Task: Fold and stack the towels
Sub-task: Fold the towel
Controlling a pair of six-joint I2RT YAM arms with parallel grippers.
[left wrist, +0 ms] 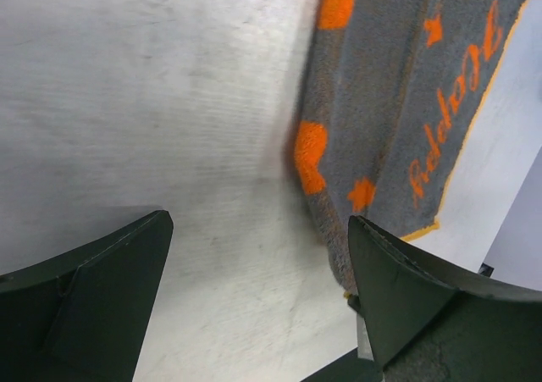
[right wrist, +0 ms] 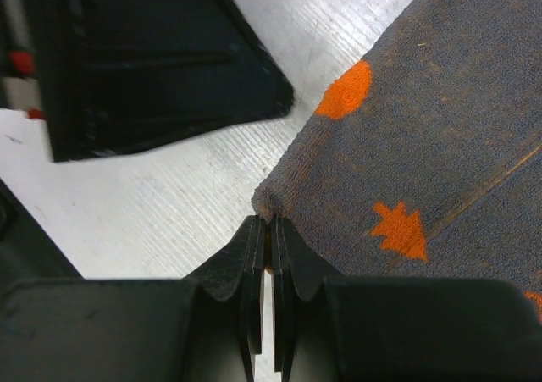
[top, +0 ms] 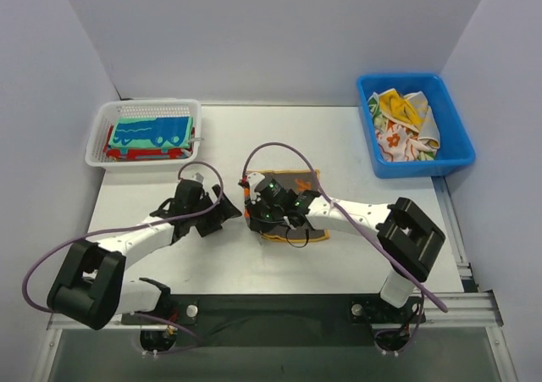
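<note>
Now, in the basket a teal towel tops the stack. The left gripper gapes wide just beside the grey towel at the middle of the table. The right gripper is closed on its edge. I would carry that edge low and straight across, borders aligned. Crumpled towels wait in the bin.

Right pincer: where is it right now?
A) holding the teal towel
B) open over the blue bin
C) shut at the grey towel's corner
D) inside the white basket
C: the right wrist view shows the right pincer closed, its tips pinching the grey towel at a corner.
</note>
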